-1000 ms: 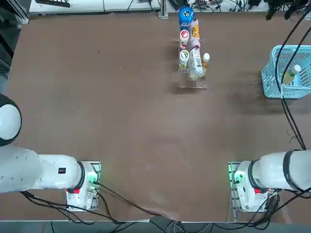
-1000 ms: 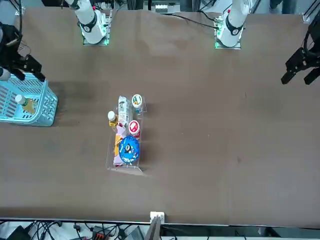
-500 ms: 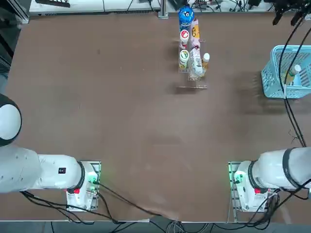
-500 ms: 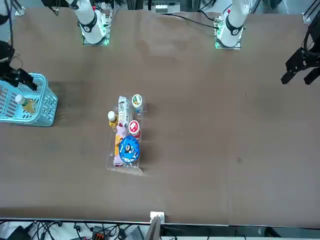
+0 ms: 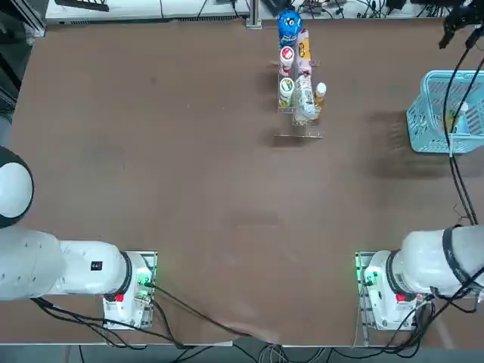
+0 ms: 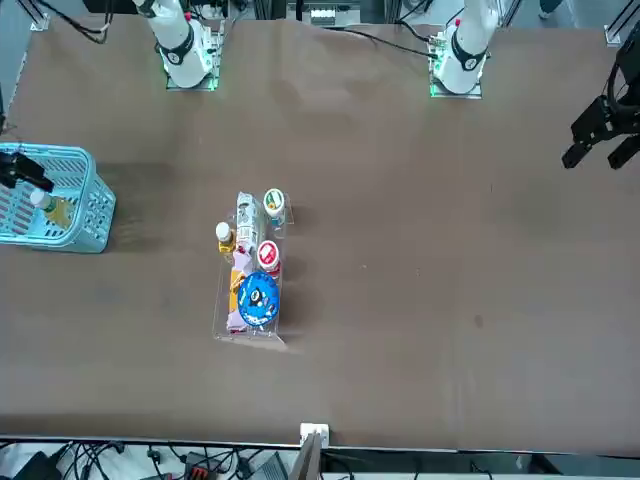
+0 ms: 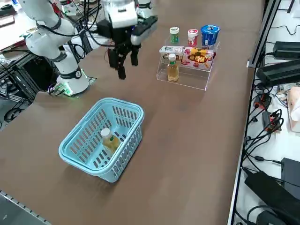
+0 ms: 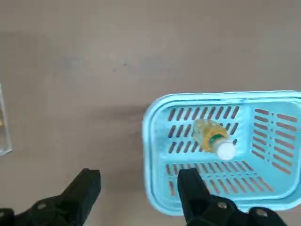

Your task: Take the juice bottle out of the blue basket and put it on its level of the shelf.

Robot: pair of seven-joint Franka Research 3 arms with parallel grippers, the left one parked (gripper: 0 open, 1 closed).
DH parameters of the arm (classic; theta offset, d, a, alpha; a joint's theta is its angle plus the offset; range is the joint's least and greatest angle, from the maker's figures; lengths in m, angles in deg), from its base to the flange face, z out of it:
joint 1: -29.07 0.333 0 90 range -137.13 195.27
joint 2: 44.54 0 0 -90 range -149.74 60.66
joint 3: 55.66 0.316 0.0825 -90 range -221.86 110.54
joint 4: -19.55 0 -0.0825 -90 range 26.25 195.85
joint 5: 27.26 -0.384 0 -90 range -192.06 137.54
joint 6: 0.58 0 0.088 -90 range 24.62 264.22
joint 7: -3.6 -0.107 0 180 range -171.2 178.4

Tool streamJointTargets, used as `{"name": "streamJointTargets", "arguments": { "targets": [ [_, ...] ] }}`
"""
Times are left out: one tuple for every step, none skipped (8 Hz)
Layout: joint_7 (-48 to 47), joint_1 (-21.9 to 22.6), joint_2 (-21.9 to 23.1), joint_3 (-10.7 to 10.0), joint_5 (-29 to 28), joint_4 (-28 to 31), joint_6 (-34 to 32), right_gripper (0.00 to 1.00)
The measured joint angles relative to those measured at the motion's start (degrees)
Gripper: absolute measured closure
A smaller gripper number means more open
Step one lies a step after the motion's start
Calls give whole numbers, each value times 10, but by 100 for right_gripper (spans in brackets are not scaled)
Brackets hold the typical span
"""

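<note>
I have just moved the right gripper (image 8: 140, 175) farther to its own right, so it is nearer to being over the blue basket (image 7: 89, 165). The juice bottle (image 7: 111, 142) has not moved: it is inside the basket, and I think I am lining up to go and get it. My jaws are spread wide with nothing in them, so they look ready to pick. From the wrist, one finger shows against the basket's edge and the other over the bare surface (image 8: 70, 70), so I think I need to go over a bit more, then down.

The bottle looks like it stands on its bottom, white cap (image 7: 106, 132) up. Its long way runs up and down, maybe with a small lean; I can't tell how much. I should come down from above and not bump the basket's sides. The clear shelf (image 7: 193, 83) waits well apart from the basket, with its other things on it.
</note>
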Motion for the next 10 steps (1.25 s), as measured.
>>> {"name": "streamJointTargets", "arguments": {
  "targets": [
    [3, -13, -6, 0, 0, 11, 20, 0],
    [7, -27, -8, 0, 0, 28, 42, 0],
    [17, -42, -8, -1, 0, 47, 64, 0],
    [31, -58, -8, -1, 0, 62, 86, 0],
    [48, -75, -8, -1, 0, 76, 109, 0],
    [67, -90, -8, -1, 0, 92, 133, 0],
    [85, -104, -9, -1, 0, 108, 152, 0],
    [100, -116, -10, -1, 0, 120, 163, 0],
    [109, -125, -15, -1, 0, 125, 168, 0],
    [123, -132, -21, -1, -4, 128, 174, 0]
  ]
}}
